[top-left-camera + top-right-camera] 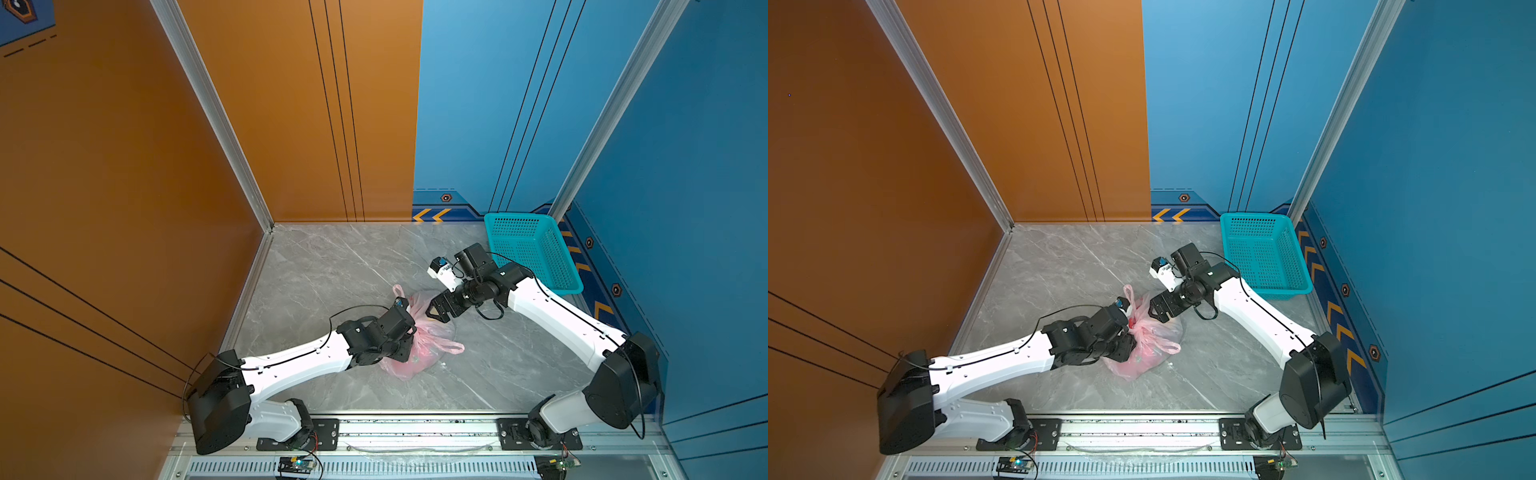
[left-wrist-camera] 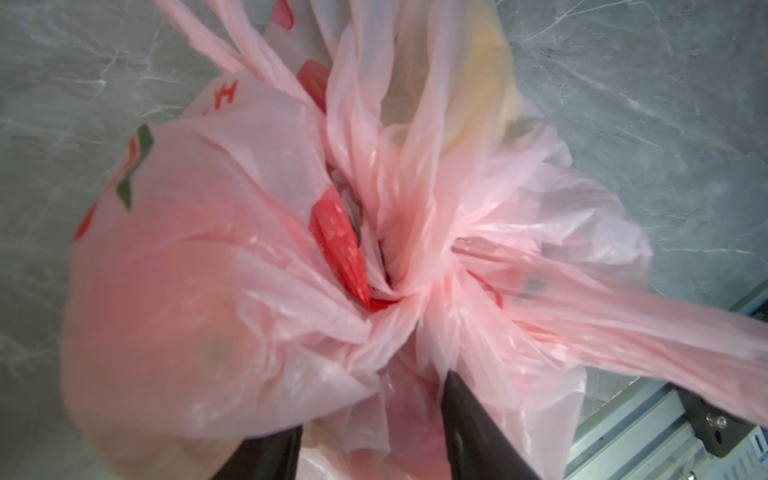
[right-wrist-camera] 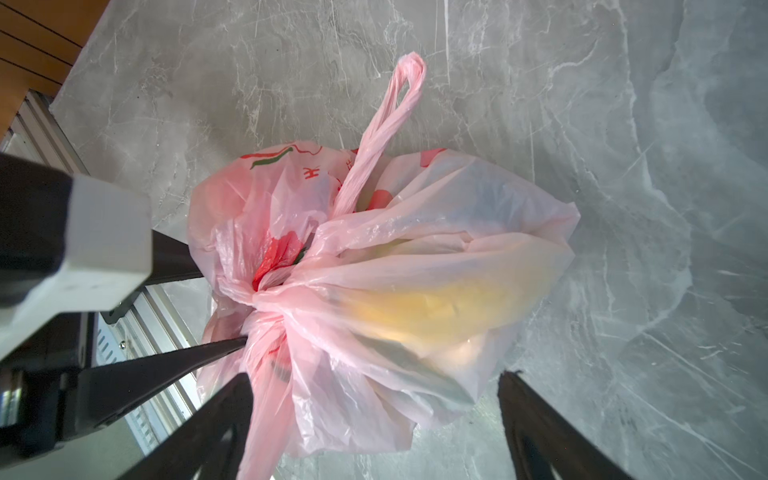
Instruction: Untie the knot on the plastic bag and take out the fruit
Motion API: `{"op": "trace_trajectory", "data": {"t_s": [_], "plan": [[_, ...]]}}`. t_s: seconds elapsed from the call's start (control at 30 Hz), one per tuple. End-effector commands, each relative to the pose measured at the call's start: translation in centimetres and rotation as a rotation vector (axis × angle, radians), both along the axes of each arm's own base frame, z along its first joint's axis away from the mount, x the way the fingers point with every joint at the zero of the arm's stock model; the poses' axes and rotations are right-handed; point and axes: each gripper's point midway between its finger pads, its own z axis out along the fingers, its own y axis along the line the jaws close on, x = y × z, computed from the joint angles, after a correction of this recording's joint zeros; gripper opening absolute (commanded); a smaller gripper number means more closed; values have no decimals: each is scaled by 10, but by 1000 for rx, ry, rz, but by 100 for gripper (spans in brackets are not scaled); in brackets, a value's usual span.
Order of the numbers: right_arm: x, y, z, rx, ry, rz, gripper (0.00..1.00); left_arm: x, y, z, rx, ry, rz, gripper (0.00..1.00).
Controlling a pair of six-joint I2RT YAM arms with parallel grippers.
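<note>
STEP: loosen knot [image 3: 270, 307] | BAG: plastic bag [image 1: 419, 353] on bench [image 1: 332, 266], lower centre | LEFT: left gripper [image 2: 370, 403] fingers straddle knot, clamping cannot be told | RIGHT: right gripper [image 3: 378, 374] fingers apart | ACTION: pinch handle loop [image 3: 374, 145], pull slowly

On the table [image 1: 332, 270], basket [image 1: 540, 253] sits behind-right of plastic bag [image 1: 432, 334]

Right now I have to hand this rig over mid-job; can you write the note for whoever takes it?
The left gripper has its fingers apart, astride the gathered plastic at the knot; whether it grips is unclear.
The right gripper is open over the plastic bag, holding nothing.
The bag lies mid-way across the table; the teal basket stands at the far right corner.
Done: nothing yet. The knot is tied, the fruit inside.
Left: untie, open the bag, take out the fruit.
</note>
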Motion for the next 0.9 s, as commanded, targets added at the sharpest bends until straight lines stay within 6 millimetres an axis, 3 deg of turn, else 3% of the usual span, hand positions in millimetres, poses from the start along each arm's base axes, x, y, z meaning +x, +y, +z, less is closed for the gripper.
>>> {"op": "trace_trajectory", "data": {"t_s": [0.0, 0.17, 0.27, 0.4, 0.5, 0.73, 0.77, 0.87], "plan": [[-2, 7, -10, -6, -3, 56, 91, -4, -12, -7, -29, 3, -42, 35], [-2, 19, -19, -20, -10, 110, 90, -4, -4, -11, -13, -6, -29, 6], [-5, 29, -28, -24, 4, 142, 86, -4, 2, -8, -7, -18, -18, 1], [-5, 41, -38, -23, 7, 157, 79, -5, 7, -4, 1, -30, -15, 0], [0, 47, -39, -4, 7, 144, 61, -6, 11, -5, 15, -31, -19, 0], [4, 48, -35, 24, 5, 129, 6, -4, 30, -1, 79, -64, -8, 0], [4, 46, -35, 26, 9, 122, 1, -2, 35, 0, 88, -71, 2, 0], [6, 36, -31, 45, 18, 89, 0, 3, 47, 6, 98, -92, 18, 0]]}}
